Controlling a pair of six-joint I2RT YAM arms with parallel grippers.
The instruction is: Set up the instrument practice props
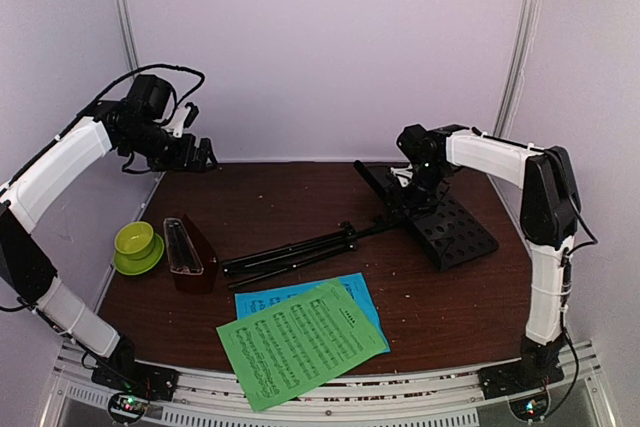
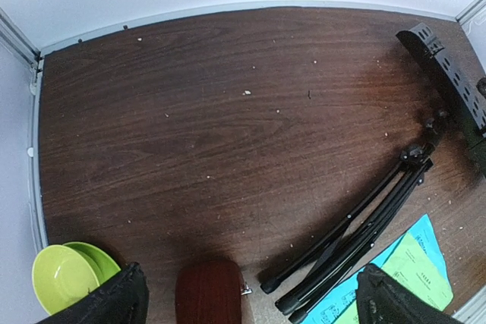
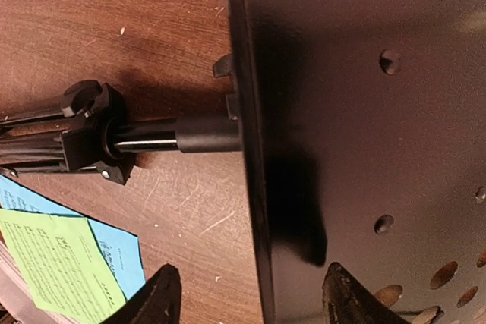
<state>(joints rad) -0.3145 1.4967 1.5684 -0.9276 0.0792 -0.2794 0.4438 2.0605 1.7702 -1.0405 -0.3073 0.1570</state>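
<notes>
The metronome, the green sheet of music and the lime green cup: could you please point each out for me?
metronome (image 1: 184,247), top external view, on its clear cover.
green sheet of music (image 1: 300,343), top external view, middle of the page.
lime green cup (image 1: 134,238), top external view, inside the cup.

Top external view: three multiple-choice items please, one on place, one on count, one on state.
1. Where is the cup and saucer? A) far right corner B) beside the metronome, near the table's left edge C) on the sheets
2. How many printed sheets? A) one B) four C) two
3. The music stand is: A) lying flat, legs folded B) upright, legs spread C) leaning on the wall
Answers: B, it sits just left of the metronome. C, one green sheet overlaps one blue sheet. A, pole and desk lie on the table.
</notes>
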